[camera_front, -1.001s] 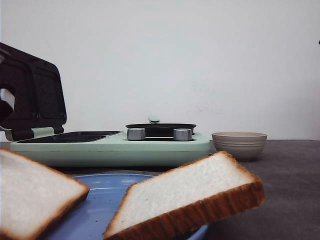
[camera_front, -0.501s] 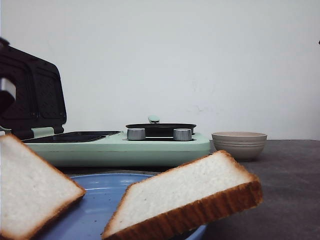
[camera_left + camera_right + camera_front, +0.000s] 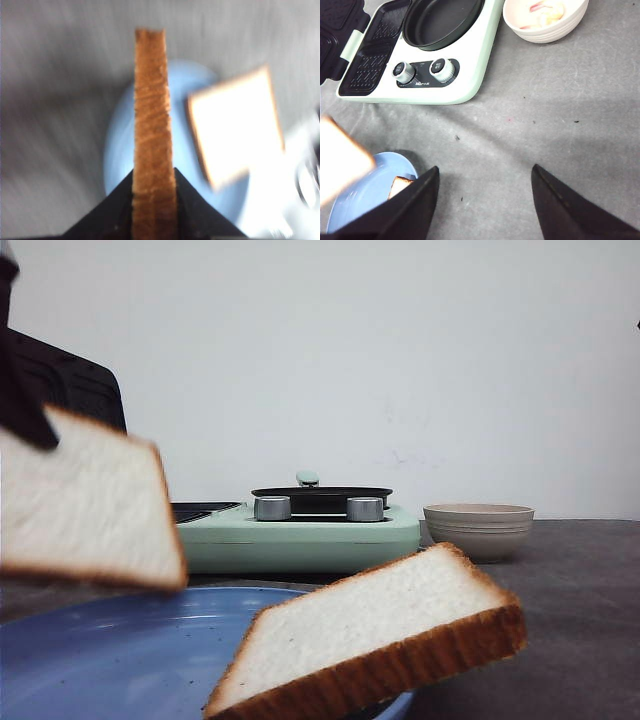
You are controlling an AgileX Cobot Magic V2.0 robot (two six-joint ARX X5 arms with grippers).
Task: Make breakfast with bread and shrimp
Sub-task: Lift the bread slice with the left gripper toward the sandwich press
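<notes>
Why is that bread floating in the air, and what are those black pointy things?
A robot with two arms took these pictures. One camera looks forward over the table; two sit on its wrists. The black points are its claws. The left claw pinches the lifted bread slice, so it isn't floating. The right claw is open, holding nothing. On the grey table sit a blue plate with another bread slice, a green cooker with a black pan, and a bowl.

On the tabletop (image 3: 585, 620), the plate (image 3: 120, 650) sits at the near left edge with one bread slice (image 3: 375, 635) on its right rim; another slice (image 3: 85, 505) hangs above its left. Behind stands the cooker (image 3: 300, 535), a bowl (image 3: 478, 528) to its right
</notes>
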